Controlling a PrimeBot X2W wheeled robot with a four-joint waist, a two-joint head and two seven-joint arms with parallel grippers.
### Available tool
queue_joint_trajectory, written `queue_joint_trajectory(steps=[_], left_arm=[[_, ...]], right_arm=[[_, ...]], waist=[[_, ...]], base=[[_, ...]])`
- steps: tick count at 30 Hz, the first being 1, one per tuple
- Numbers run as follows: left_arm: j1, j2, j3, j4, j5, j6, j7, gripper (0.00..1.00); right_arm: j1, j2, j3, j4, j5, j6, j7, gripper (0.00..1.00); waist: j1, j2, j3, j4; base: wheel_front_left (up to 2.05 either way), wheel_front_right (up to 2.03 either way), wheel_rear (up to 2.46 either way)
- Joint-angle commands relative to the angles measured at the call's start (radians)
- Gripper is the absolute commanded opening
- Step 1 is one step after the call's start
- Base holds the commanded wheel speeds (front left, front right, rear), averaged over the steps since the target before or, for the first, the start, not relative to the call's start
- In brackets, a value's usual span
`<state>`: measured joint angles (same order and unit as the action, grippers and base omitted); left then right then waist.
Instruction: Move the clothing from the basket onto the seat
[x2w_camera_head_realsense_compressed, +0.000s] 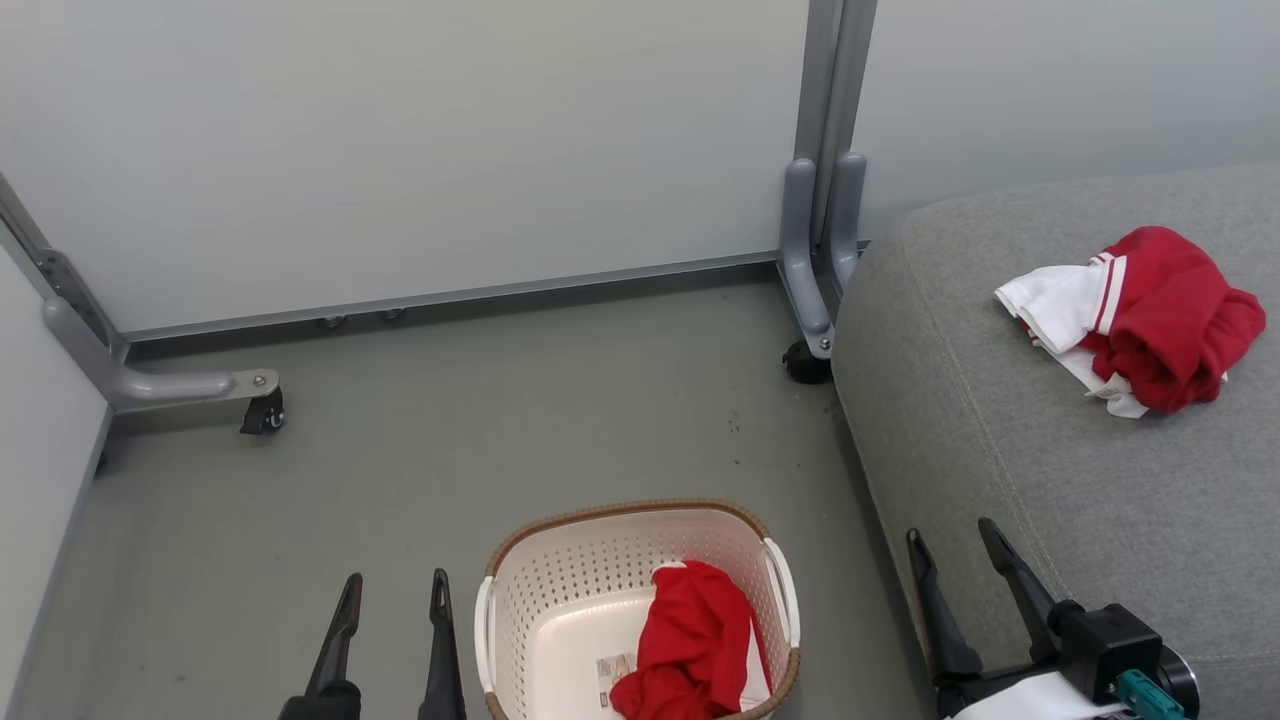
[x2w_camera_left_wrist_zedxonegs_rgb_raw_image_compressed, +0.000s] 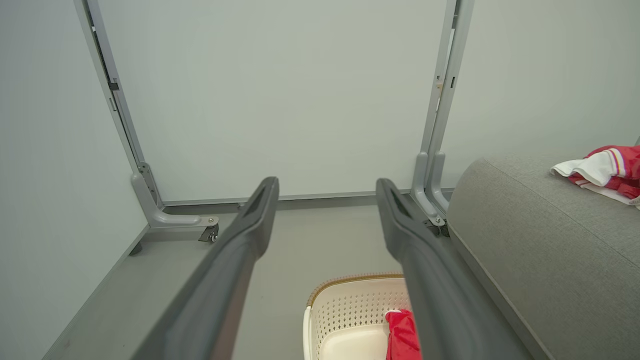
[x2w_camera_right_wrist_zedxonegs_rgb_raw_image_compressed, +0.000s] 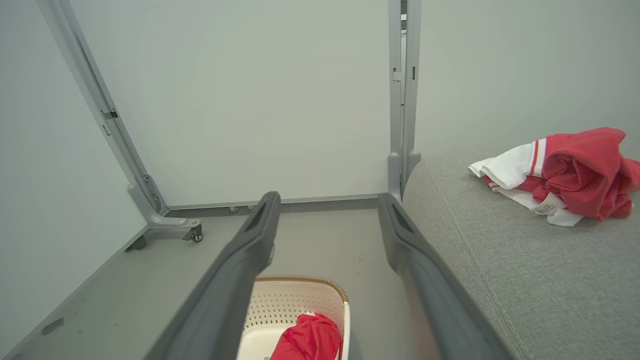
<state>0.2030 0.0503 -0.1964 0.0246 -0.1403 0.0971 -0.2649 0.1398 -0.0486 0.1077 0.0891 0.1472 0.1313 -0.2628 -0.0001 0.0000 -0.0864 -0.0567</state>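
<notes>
Basket (x2w_camera_head_realsense_compressed: 520, 600): on floor (x2w_camera_head_realsense_compressed: 400, 480), one red garment (x2w_camera_head_realsense_compressed: 690, 640) inside.
Seat (x2w_camera_head_realsense_compressed: 1000, 450): second red-and-white garment (x2w_camera_head_realsense_compressed: 1170, 310) lying on top.
My left gripper (x2w_camera_head_realsense_compressed: 396, 578): fingers apart, empty.
My right gripper (x2w_camera_head_realsense_compressed: 950, 532): fingers apart, empty.

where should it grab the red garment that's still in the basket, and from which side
Pinch the raised, bunched fold at the top of the red garment, coming straight down through the open top of the basket. The garment is heaped loosely against the basket's right wall, so the fold gives the fingers something to close on, and the perforated walls likely block any sideways approach.
</notes>
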Motion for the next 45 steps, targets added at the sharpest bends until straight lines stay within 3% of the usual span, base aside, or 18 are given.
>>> queue_joint_trajectory(steps=[1,17,27,35,45], left_arm=[[0.011,0.000,0.003,0.001,-0.006,0.000,0.001,1.00],[0.006,0.001,-0.004,0.034,0.003,-0.021,0.001,1.00],[-0.054,0.001,-0.026,0.084,-0.011,-0.035,0.001,1.00],[-0.163,0.001,-0.029,0.113,0.012,-0.049,0.001,1.00],[-0.449,0.008,-0.050,0.287,0.093,-0.142,0.001,1.00]], right_arm=[[0.011,-0.003,0.000,0.000,-0.004,-0.001,-0.003,1.00],[0.005,-0.003,0.003,-0.005,-0.008,-0.001,-0.003,1.00],[-0.024,-0.003,-0.011,-0.013,-0.021,-0.001,-0.003,1.00],[-0.104,-0.003,-0.034,-0.052,-0.019,-0.001,-0.003,1.00],[-0.297,-0.003,-0.106,-0.140,-0.022,-0.001,-0.003,1.00]], waist=[[0.0001,0.0000,-0.002,-0.001],[0.0001,0.0000,0.016,-0.022],[0.0001,0.0000,0.090,-0.054],[0.0001,0.0000,0.270,-0.072],[0.0001,0.0000,0.570,-0.064]], base=[[0.00,0.00,0.00],[0.00,0.00,0.00],[0.00,0.00,0.00],[0.00,0.00,0.00],[0.00,0.00,0.00]])
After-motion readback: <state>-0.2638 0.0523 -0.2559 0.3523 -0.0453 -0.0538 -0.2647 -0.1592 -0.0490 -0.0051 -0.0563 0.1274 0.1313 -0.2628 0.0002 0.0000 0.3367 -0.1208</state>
